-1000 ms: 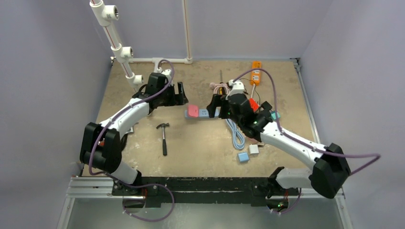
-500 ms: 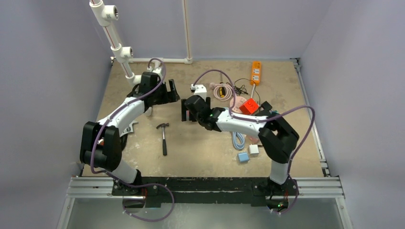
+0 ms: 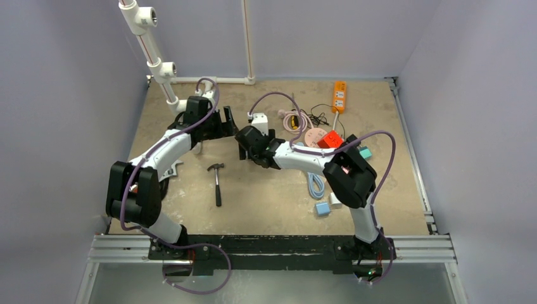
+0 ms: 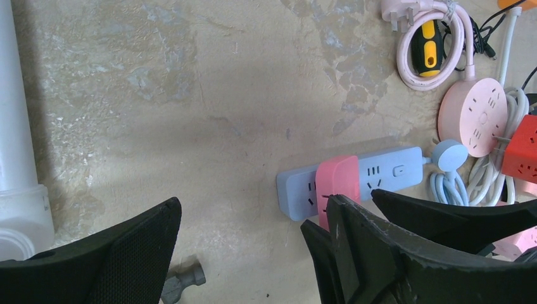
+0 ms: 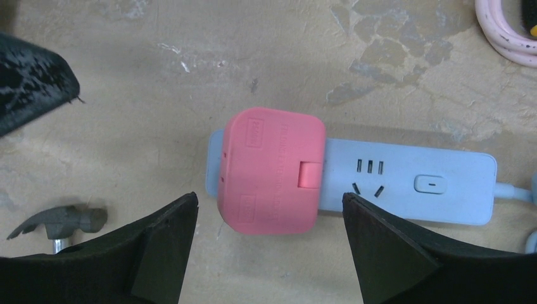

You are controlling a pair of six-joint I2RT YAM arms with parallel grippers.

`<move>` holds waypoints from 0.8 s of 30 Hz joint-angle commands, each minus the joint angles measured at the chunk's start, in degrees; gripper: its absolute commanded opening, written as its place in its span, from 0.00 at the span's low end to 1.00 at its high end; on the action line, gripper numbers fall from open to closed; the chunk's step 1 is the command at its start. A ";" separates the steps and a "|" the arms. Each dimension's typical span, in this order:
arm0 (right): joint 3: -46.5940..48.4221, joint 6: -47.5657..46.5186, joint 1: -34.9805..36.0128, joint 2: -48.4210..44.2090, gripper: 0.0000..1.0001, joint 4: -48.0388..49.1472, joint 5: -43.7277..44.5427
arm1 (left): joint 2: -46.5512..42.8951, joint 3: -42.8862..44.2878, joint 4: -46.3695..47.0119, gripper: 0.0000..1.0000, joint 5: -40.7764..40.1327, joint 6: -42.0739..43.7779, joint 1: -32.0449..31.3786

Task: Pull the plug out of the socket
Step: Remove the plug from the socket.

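right hand (image 5: 268, 197) shifted left, spread above pink plug (image 5: 269, 171) | left hand (image 4: 252, 202) spread | lettering (image 5: 278, 136) unreadable

We were looking at a robotics lab test cell: a worn tan counter (image 3: 266, 202) boxed in by plain lilac walls (image 3: 316, 31), an aluminium rail (image 3: 120, 248) along its near edge carrying two arm bases (image 3: 168, 239). White pipe fittings (image 3: 156, 60) rose at the far left corner; an orange power strip (image 3: 340, 95), a blue socket strip (image 4: 386, 172) and a hammer (image 3: 217, 183) lay loose on it

Lavender walls (image 3: 316, 31), seemingly worn tan tabletop (image 3: 266, 202).
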 commanded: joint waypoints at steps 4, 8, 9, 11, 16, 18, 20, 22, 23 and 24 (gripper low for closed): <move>2.91 0.85 -0.30 0.47 0.75 -2.73 4.15 | -0.51 -0.19 2.36 0.84 1.45 -0.48 0.56; 2.72 1.73 -0.39 -0.15 0.68 -4.50 6.77 | -0.33 -0.19 2.40 0.84 1.44 -0.43 0.56; 2.44 1.83 -0.34 -0.65 0.68 -4.49 7.14 | -0.25 -0.19 2.40 0.84 1.37 -0.43 0.56; 1.49 1.95 -0.39 -1.99 0.67 -4.13 7.42 | -0.11 -0.19 2.32 0.84 1.58 -0.43 0.56; -0.49 2.12 -1.73 -4.45 0.65 -3.90 7.74 | 0.18 -0.19 2.38 0.84 1.71 -0.43 0.56; -1.47 2.22 -2.81 -5.35 0.62 -3.72 7.73 | 0.28 -0.12 2.40 0.84 1.91 -0.44 0.56; -2.98 2.15 -3.61 -6.34 0.61 -3.25 7.59 | 0.45 -0.11 2.40 0.84 2.04 -0.47 0.56; -4.40 2.31 -4.44 -7.57 0.60 -2.73 7.37 | 0.61 -0.09 2.38 0.84 2.14 -0.46 0.56; -5.16 2.20 -4.80 -8.29 0.60 -2.27 6.82 | 0.71 -0.04 2.32 0.84 2.24 -0.50 0.56; -6.10 1.92 -5.25 -9.04 0.60 -1.49 6.02 | 0.80 -0.02 2.27 0.84 2.24 -0.46 0.56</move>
